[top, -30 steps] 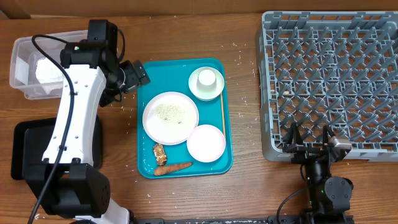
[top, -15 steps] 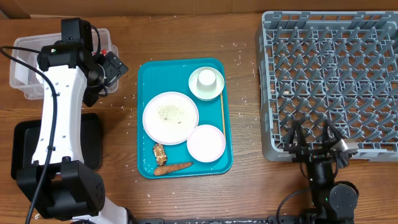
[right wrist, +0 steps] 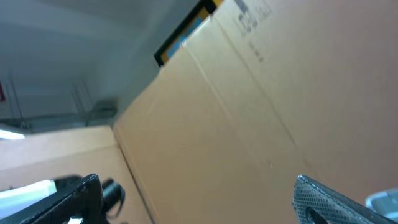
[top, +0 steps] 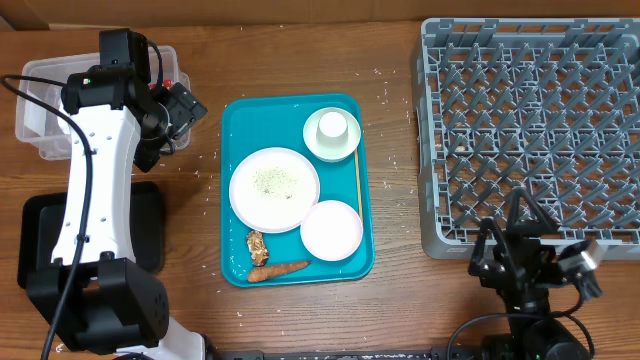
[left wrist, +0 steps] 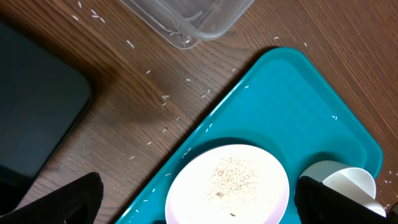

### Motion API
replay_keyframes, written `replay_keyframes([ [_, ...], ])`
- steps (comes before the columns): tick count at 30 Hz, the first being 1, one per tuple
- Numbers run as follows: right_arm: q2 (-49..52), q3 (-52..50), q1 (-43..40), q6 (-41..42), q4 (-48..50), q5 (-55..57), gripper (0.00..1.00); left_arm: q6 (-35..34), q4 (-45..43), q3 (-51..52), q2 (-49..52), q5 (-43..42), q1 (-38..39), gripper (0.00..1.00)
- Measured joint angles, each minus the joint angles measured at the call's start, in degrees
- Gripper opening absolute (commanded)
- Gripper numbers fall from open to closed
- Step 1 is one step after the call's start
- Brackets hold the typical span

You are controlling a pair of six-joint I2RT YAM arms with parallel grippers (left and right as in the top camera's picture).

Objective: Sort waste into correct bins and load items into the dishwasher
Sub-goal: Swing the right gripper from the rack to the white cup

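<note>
On the teal tray (top: 240, 120) lie a white plate (top: 274, 189) dusted with fine seasoning (top: 272, 181), a pale pink plate (top: 331, 230), and a white cup (top: 332, 126) standing in a white bowl (top: 318, 148). A brown food lump (top: 257, 246) and a carrot piece (top: 278, 270) sit at the tray's near edge. My left gripper (top: 188, 118) hangs open and empty between the clear tub (top: 35, 100) and the tray. In the left wrist view, its fingers (left wrist: 68, 199) frame the plate (left wrist: 227, 183). My right gripper (top: 503, 228) is open and empty before the grey dish rack (top: 530, 130), tipped upward.
A thin wooden stick (top: 357, 185) lies on the tray beside the plates. The black tray (top: 40, 240) sits at the near left under my left arm. Loose rice grains (left wrist: 165, 106) dot the wood between tub and teal tray. The right wrist view shows a cardboard wall (right wrist: 249, 124) and the room's ceiling.
My left arm swung left, from the teal tray's corner to beside the clear tub, then held still. My right gripper has risen at the rack's front edge and tipped up.
</note>
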State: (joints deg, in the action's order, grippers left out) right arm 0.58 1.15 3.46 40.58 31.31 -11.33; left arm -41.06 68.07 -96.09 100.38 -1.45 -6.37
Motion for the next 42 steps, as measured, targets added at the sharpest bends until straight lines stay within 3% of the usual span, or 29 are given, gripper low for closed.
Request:
replay_keyframes([
  [6,2.47,6.32,0.0,0.46,-5.62,2.19,1.0,-0.39,0.0,0.0,0.0,0.0,0.0,1.0],
  [11,12.57,18.97,0.0,-4.33,-13.68,0.87,1.0,-0.59,0.0,0.02,0.0,-0.02,0.0,1.0],
  [18,41.22,45.24,0.44,-15.34,-32.98,-6.75,1.0,-0.59,0.0,0.07,0.0,0.0,0.0,1.0],
  [22,60.26,63.56,4.59,-22.21,-50.12,-9.07,1.0,-0.61,0.04,0.09,0.0,-0.04,0.0,1.0],
  [28,84.39,84.5,15.5,-28.74,-66.77,-0.39,1.0,-0.61,0.0,0.11,0.0,-0.02,0.0,1.0],
  [34,100.35,90.09,23.17,-30.69,-66.88,9.01,1.0,-0.61,0.0,0.13,0.0,0.0,0.0,1.0],
  [42,111.43,90.09,25.94,-31.19,-60.61,12.37,1.0,-0.61,0.0,0.13,0.0,0.0,0.0,1.0],
])
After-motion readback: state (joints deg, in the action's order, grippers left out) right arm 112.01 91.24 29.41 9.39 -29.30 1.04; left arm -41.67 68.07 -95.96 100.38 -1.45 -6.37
